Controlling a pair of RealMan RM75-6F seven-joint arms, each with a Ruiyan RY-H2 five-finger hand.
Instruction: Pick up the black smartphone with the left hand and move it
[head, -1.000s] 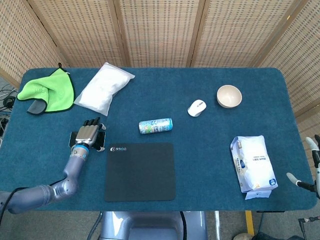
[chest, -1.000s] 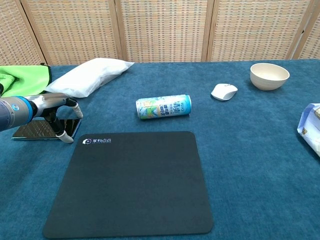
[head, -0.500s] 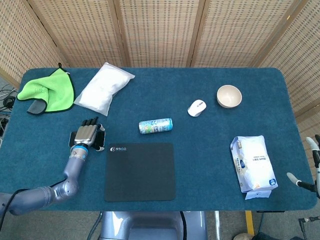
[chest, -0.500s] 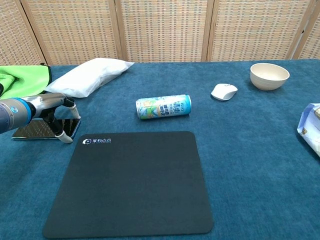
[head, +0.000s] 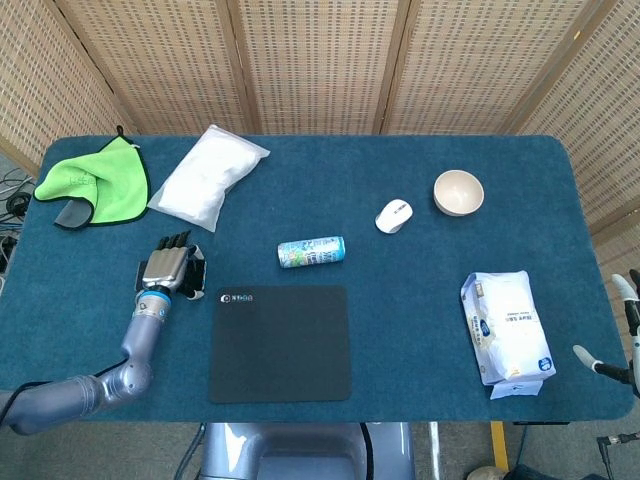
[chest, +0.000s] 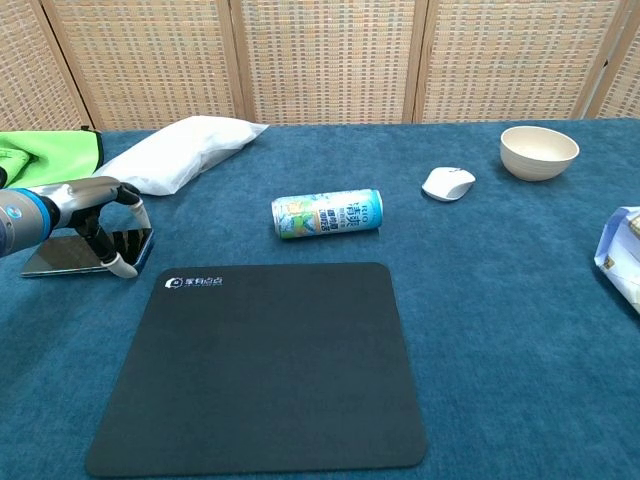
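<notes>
The black smartphone lies flat at the table's left side, its glossy screen facing up. My left hand arches over its middle, with fingers hooked down around the phone's edge, gripping it. From the head view the left hand covers the middle of the smartphone; both its ends show. I cannot tell whether the phone is off the cloth. My right hand is at the far right edge, off the table, its pale fingers spread and holding nothing.
A black mouse pad lies just right of the phone. Behind it lies a can on its side. A green cloth and white bag sit back left; mouse, bowl and tissue pack to the right.
My left hand and the smartphone have shifted slightly left and back, away from the mouse pad's corner. The right hand has not moved.
</notes>
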